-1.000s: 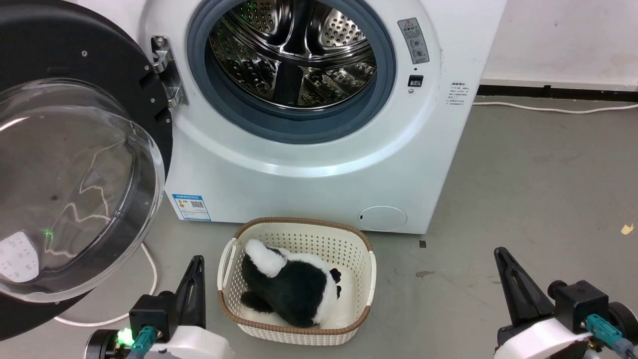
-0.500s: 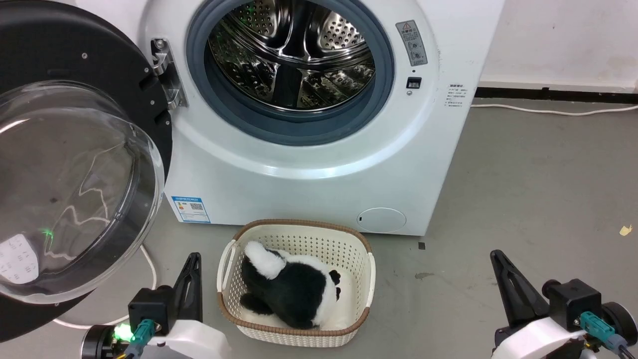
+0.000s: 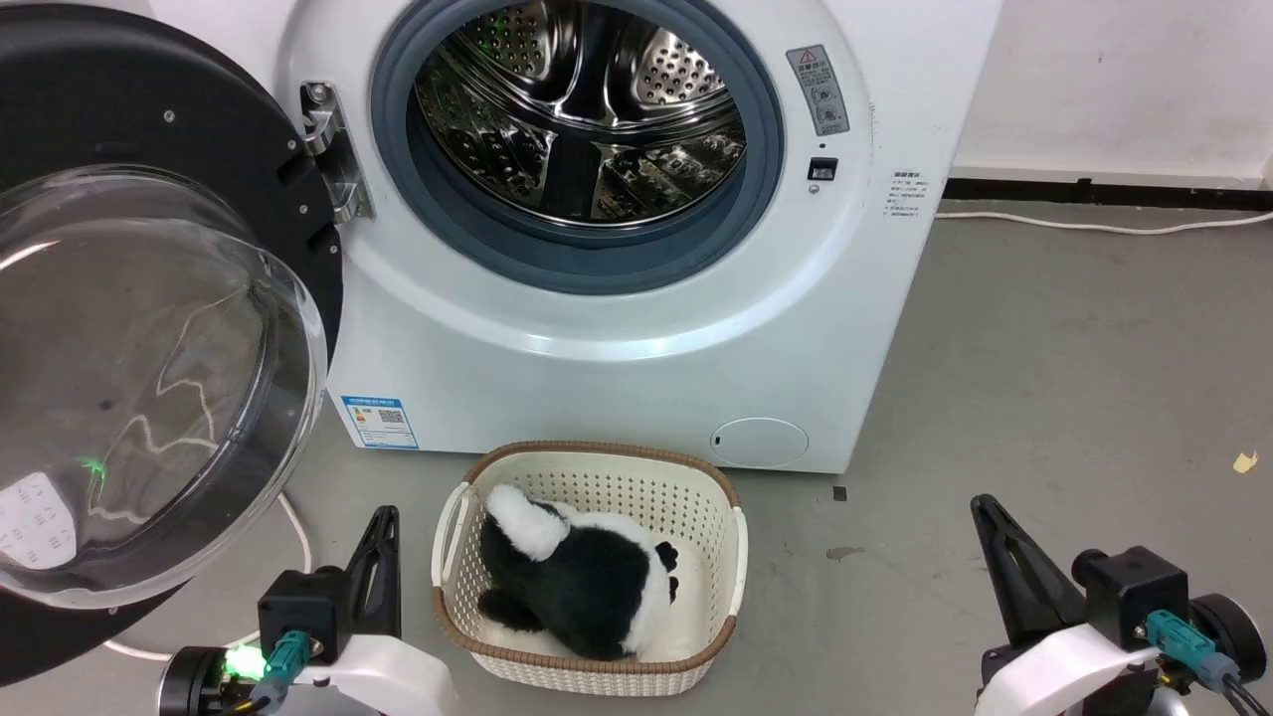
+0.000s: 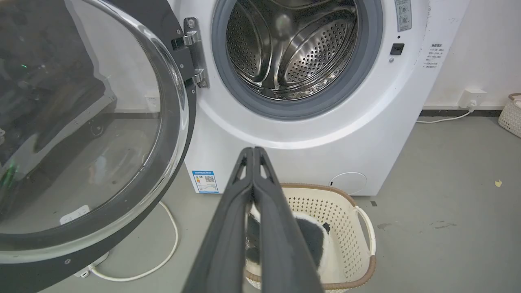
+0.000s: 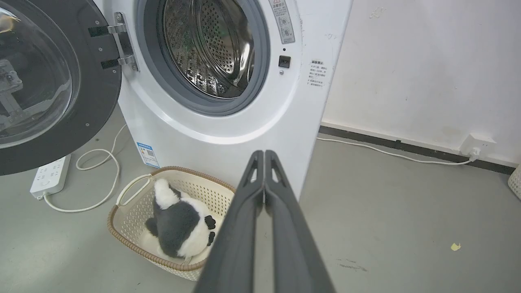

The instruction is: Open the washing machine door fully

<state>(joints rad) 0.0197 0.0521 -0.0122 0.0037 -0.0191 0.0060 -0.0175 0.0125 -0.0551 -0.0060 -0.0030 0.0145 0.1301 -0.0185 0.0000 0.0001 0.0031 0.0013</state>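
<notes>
The washing machine door (image 3: 149, 328) stands wide open at the left of the washing machine (image 3: 617, 368). A basket (image 3: 597, 455) with a black-and-white soft toy (image 3: 577, 587) sits on the floor right in front. The left claw (image 3: 388, 517) and right claw (image 3: 983, 507) are both squeezed together, empty, either side of the basket.
</notes>
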